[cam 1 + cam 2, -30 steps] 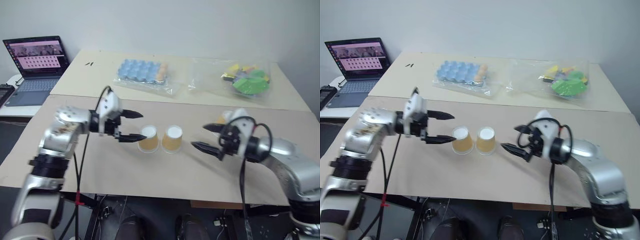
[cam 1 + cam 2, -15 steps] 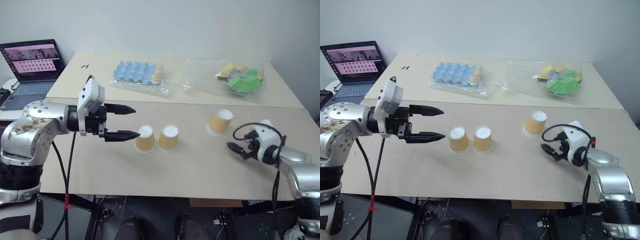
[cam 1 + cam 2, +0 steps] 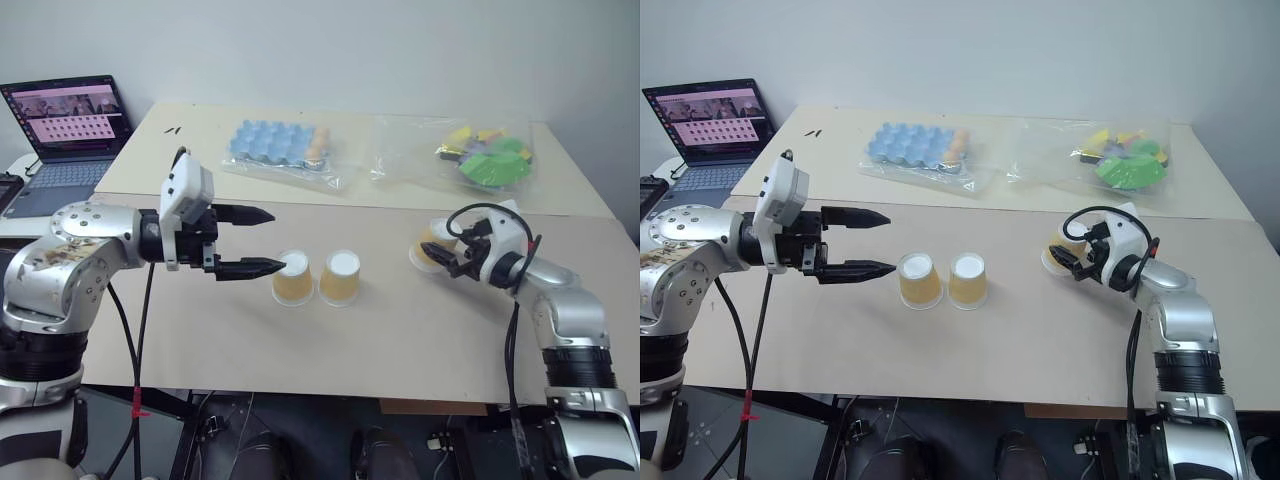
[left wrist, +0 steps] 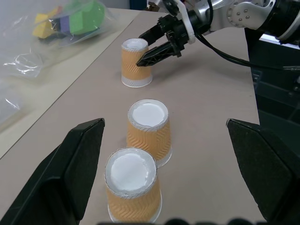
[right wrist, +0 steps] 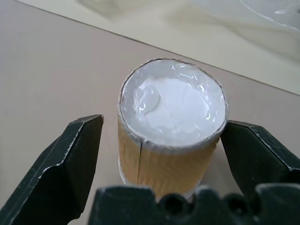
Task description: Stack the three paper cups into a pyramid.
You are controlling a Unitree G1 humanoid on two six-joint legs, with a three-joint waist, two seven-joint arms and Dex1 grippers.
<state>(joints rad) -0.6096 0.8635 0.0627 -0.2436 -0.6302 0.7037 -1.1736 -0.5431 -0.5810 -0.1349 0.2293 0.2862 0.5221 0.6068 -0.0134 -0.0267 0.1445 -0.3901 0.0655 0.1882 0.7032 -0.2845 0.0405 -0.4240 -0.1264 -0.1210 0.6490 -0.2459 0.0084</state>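
From the head views, two paper cups (image 3: 293,277) (image 3: 339,277) stand upside down, side by side, mid-table (image 3: 380,350); the left gripper (image 3: 262,240) hangs wide beside them. Two plastic bags (image 3: 290,152) (image 3: 480,155) lie along the far edge. At the right wrist, the third cup (image 5: 171,136) sits between the right gripper's (image 5: 164,145) wide-spread fingers.

The left arm is bent in from the left, its forearm about level, and the left gripper (image 3: 262,241) points rightward with its two black fingers spread (one above the other). The right arm reaches forward and inward, its right gripper (image 3: 447,254) also spread wide, fingers apart.
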